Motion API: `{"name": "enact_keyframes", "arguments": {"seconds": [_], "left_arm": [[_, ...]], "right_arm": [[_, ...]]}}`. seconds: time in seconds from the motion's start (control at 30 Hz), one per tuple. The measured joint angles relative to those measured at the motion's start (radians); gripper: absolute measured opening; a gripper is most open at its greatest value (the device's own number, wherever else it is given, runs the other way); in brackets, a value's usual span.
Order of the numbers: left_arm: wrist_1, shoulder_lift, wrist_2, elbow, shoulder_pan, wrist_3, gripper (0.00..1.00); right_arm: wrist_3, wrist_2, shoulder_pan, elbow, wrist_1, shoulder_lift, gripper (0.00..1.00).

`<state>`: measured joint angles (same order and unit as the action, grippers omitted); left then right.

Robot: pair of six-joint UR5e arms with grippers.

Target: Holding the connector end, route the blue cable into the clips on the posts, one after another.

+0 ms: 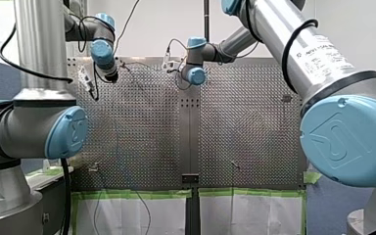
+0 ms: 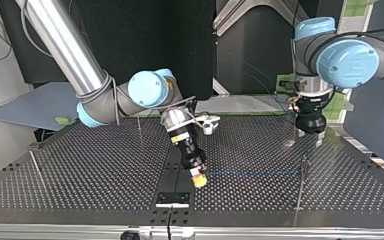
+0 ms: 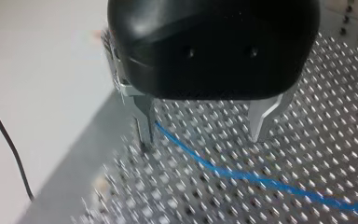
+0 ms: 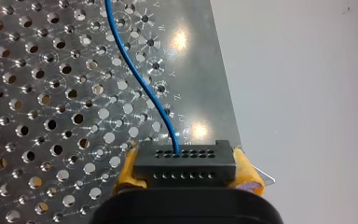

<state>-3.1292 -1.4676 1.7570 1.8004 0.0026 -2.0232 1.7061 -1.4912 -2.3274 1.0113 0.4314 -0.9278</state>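
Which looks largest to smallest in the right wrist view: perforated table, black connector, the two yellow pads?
1. perforated table, covers about half the view.
2. black connector, nearer the camera.
3. yellow pads: slivers either side, alike, so unranked.

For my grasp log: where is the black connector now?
The black connector is clamped between the yellow pads of my right gripper, low over the perforated table at the top view's middle, the blue cable running out of it.
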Motion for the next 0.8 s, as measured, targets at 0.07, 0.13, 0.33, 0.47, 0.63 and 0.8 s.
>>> {"name": "enact_keyframes", "arguments": {"seconds": [0.07, 0.13, 0.33, 0.47, 0.63, 0.8], "left_arm": [[0.010, 0.015, 0.000, 0.000, -0.003, 0.012, 1.00], [0.019, 0.034, 0.001, 0.000, -0.006, 0.029, 1.00], [0.025, 0.094, -0.016, 0.000, -0.012, 0.089, 1.00], [0.018, 0.116, -0.019, 0.000, -0.014, 0.129, 1.00], [0.004, 0.101, -0.041, 0.000, -0.020, 0.180, 1.00], [-0.002, 0.099, -0.080, 0.000, -0.029, 0.230, 1.00]], "right_arm": [[0.000, 0.000, 0.000, 0.000, 0.000, 0.000, 0.00], [0.000, 0.000, 0.000, 0.001, 0.000, 0.001, 0.00], [-0.002, -0.001, 0.002, 0.019, -0.001, 0.003, 0.00], [-0.004, -0.001, 0.003, 0.024, -0.001, 0.005, 0.00], [-0.004, -0.001, 0.005, 0.025, 0.000, 0.006, 0.00], [-0.002, -0.001, 0.006, 0.026, 0.001, 0.006, 0.00]]}}
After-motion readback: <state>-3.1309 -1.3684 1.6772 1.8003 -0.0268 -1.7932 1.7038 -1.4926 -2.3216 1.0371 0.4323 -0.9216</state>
